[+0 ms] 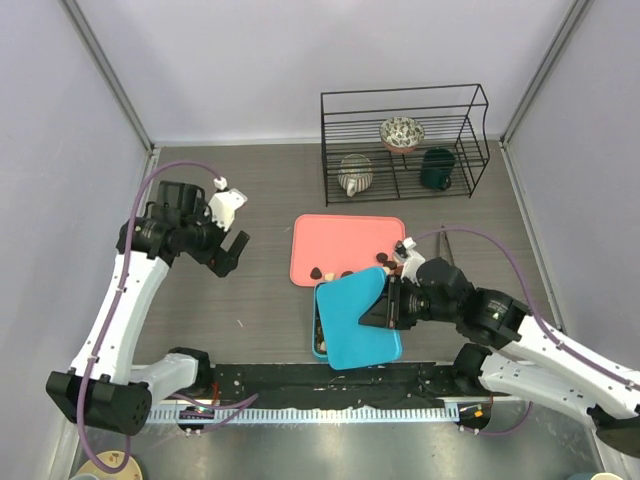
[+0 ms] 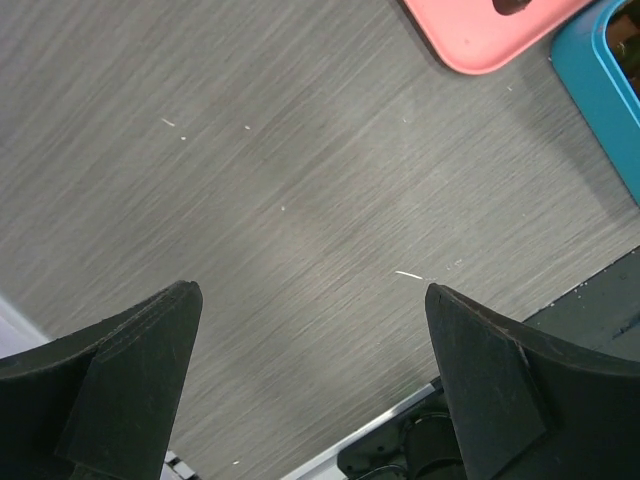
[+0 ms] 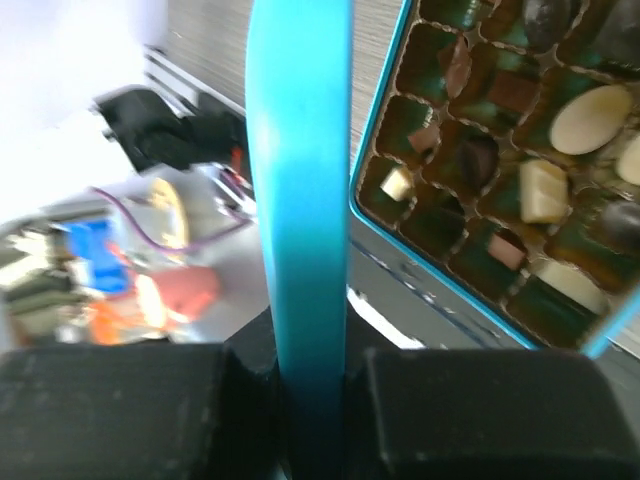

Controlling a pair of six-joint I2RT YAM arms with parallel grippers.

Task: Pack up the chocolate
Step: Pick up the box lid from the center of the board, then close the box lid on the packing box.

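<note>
Right gripper (image 3: 312,375) pinches the blue lid (image 3: 298,200) edge-on over the box (image 3: 377,105); chocolate (image 3: 590,118) fills its cells, few pieces on the tray (image 1: 345,235); left gripper (image 2: 310,310) gapes wide; I'd square the lid's corners before lowering.

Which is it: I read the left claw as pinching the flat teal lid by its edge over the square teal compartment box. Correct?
Wrong arm. The right claw pinches the flat teal lid by its edge over the square teal compartment box; the right wrist view shows the lid's edge clamped in it. The left claw is open and holds nothing.
</note>
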